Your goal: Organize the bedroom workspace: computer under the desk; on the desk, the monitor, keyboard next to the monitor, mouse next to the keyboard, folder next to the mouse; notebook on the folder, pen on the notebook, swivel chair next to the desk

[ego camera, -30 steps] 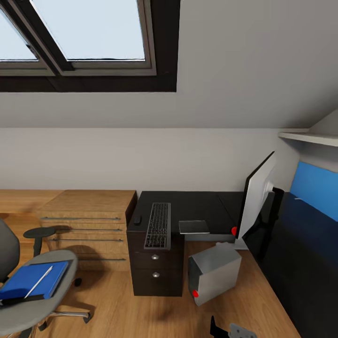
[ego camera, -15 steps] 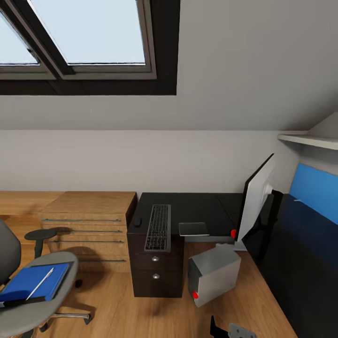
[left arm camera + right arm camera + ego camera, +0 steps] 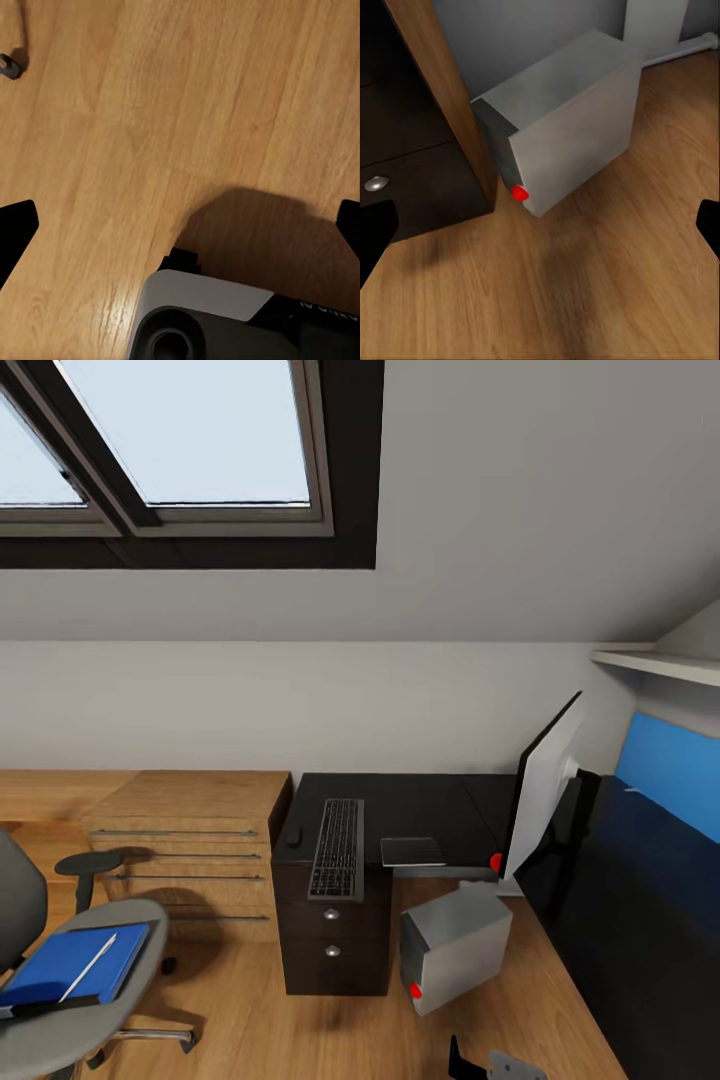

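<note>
Computer [image 3: 562, 142] ahead of open right pincer [image 3: 540, 225].

Glossy black desk [image 3: 420, 805]; matt grey computer [image 3: 455, 945]; grained wood floor [image 3: 260, 1030].

Bright blue flat folder [image 3: 68, 963] with a white pen [image 3: 87, 966] on it, glossy black table [image 3: 420, 805], light grey boxy computer tower [image 3: 455, 947] with a red dot.

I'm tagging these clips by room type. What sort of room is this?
Probably an attic home office or bedroom work corner: a sloped ceiling with a skylight, a black desk carrying a keyboard and monitor, and a swivel chair on the wood floor.
</note>
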